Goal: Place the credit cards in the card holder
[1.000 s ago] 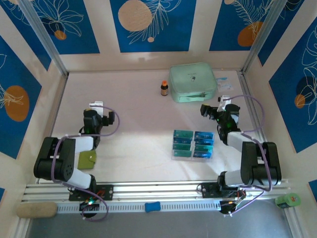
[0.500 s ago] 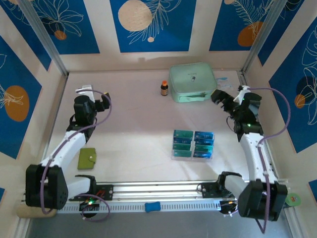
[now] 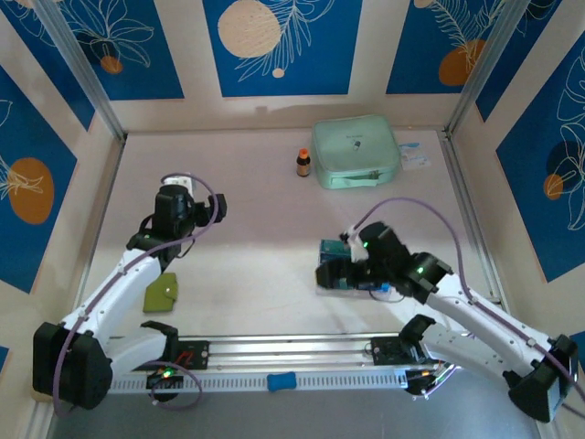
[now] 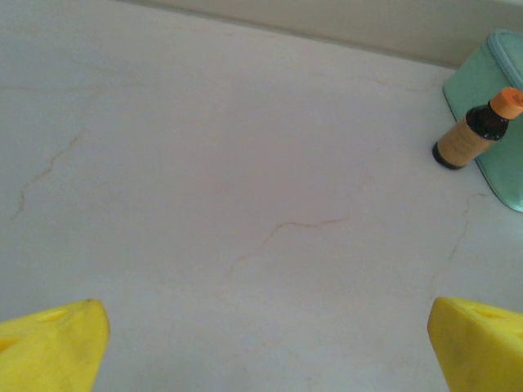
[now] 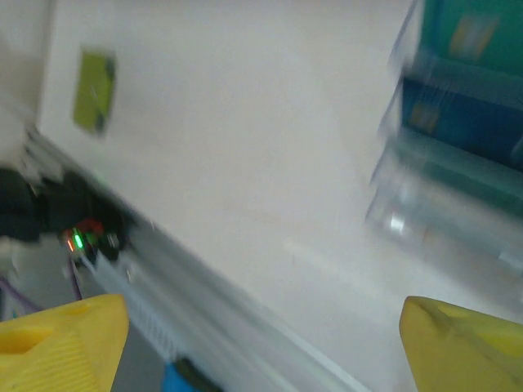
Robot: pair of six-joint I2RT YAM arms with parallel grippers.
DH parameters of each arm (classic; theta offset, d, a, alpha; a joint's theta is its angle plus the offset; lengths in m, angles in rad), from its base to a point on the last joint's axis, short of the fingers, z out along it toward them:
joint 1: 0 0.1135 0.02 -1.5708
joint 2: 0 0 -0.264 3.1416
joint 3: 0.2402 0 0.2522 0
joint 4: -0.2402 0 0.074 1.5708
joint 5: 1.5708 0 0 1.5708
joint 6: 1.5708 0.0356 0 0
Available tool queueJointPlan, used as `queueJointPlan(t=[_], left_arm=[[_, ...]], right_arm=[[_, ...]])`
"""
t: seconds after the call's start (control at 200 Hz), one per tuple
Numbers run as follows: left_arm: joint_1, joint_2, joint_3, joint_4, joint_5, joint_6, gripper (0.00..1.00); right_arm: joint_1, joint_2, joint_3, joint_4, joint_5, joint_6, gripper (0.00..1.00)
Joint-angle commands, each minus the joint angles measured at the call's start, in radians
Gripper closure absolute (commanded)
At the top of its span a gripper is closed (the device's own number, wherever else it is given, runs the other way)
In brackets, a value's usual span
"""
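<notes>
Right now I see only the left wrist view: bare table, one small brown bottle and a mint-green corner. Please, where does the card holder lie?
Observer: The card holder lies folded shut on the near-left part of the table, closer to the arm bases than the area your camera faces.
Operator: Thank you. And the credit cards?
Observer: The credit cards are in a clear tray, right of the table's centre.
Operator: What is the right hand doing?
Observer: The right hand is at the tray's left side. In its wrist view the fingers stand wide apart with nothing between them.
</notes>
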Motion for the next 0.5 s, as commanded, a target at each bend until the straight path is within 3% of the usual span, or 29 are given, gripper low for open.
queueJointPlan(t=[0.0,0.2,0.495], left_arm=[[-0.016,-0.002,0.041,-0.031,-0.011,-0.014,0.00],[-0.023,0.015,0.046,-0.021,-0.008,-0.024,0.00],[-0.028,0.031,0.052,-0.010,0.009,-0.034,0.00]], right_arm=[[0.138,-0.004,-0.045,-0.106,0.123,0.116,0.14],[0.285,0.063,-0.131,-0.069,0.235,0.222,0.14],[0.294,0.145,-0.168,0.011,0.371,0.265,0.14]])
